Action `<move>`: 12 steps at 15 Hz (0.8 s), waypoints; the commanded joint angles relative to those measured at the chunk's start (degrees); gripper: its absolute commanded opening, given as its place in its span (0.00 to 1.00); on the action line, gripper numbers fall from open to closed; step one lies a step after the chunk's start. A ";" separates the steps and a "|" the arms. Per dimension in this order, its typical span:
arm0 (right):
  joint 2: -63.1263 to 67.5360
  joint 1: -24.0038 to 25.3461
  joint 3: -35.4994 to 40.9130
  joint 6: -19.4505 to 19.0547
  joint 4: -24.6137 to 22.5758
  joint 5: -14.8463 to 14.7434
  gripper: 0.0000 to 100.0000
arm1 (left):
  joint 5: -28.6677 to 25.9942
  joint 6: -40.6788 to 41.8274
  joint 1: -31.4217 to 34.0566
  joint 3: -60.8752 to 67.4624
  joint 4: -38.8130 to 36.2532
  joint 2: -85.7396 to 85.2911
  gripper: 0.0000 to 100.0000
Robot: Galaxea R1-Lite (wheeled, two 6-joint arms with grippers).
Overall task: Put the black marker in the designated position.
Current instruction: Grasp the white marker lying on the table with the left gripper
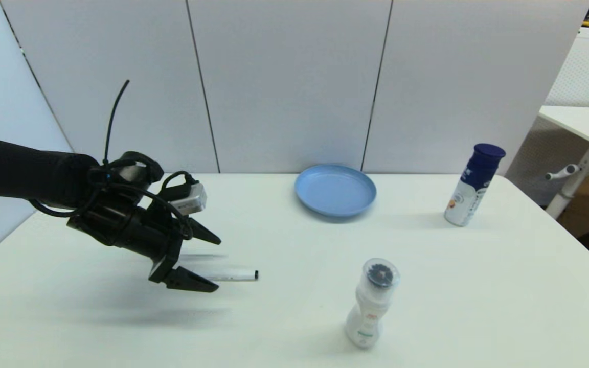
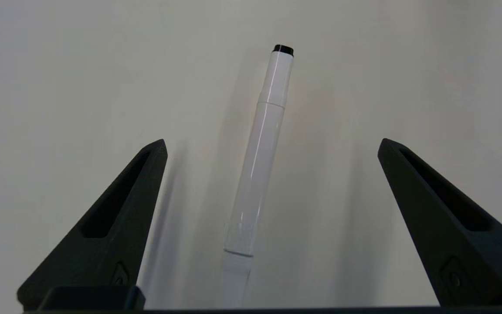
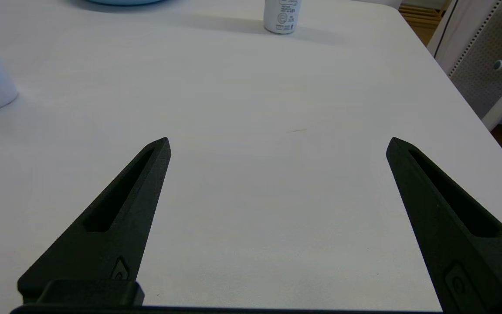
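Observation:
The black marker lies flat on the white tabletop at the front left, its black end pointing right. It is a slim white pen. My left gripper hovers low over its left part, open, one finger on each side. In the left wrist view the black marker runs lengthwise between the two fingers of the left gripper and touches neither. My right gripper is open over bare table on the right and holds nothing; it is outside the head view. The designated position has no visible mark on the table.
A light-blue plate sits at the back centre. A blue-capped white bottle stands at the back right. A white bottle with a clear cap stands front centre, right of the marker. The table's right edge is near.

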 commanded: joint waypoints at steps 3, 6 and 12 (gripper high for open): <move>-0.10 0.00 0.00 -0.05 -0.04 0.03 1.00 | -0.11 0.56 -0.16 1.32 -2.44 2.20 1.00; -0.10 0.00 0.00 -0.05 -0.04 0.03 1.00 | 0.60 1.35 -0.25 1.23 -2.70 2.99 1.00; 0.07 0.00 0.00 -0.05 -0.04 0.03 1.00 | 3.32 1.26 -0.25 1.58 -7.53 3.08 1.00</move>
